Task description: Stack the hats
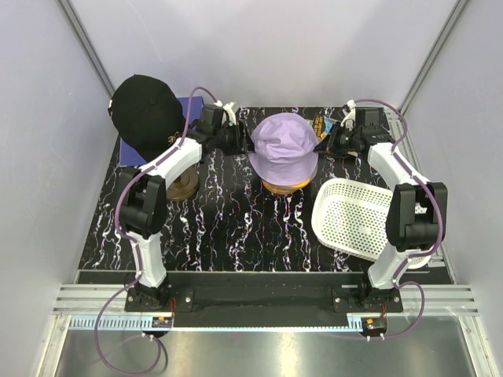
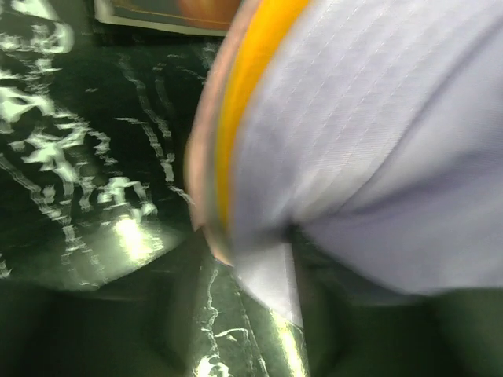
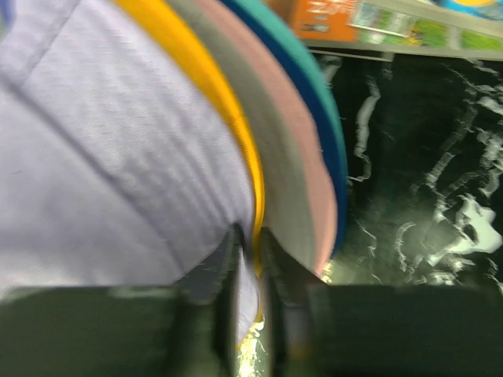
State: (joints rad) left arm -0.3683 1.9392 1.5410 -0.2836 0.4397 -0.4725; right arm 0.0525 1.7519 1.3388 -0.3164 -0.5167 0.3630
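A lavender bucket hat tops the stack at the middle back of the table. The right wrist view shows it over orange, pink, blue and teal brims. My right gripper is at the stack's right side, shut on the lavender brim. My left gripper is at the stack's left side; its jaws stand apart, with a flap of the lavender brim hanging between them. A black baseball cap sits at the back left.
A white perforated basket lies tilted at the right, close to my right arm. A round wooden base stands under my left arm. A colourful packet lies behind the stack, and a blue flat thing lies beside the black cap.
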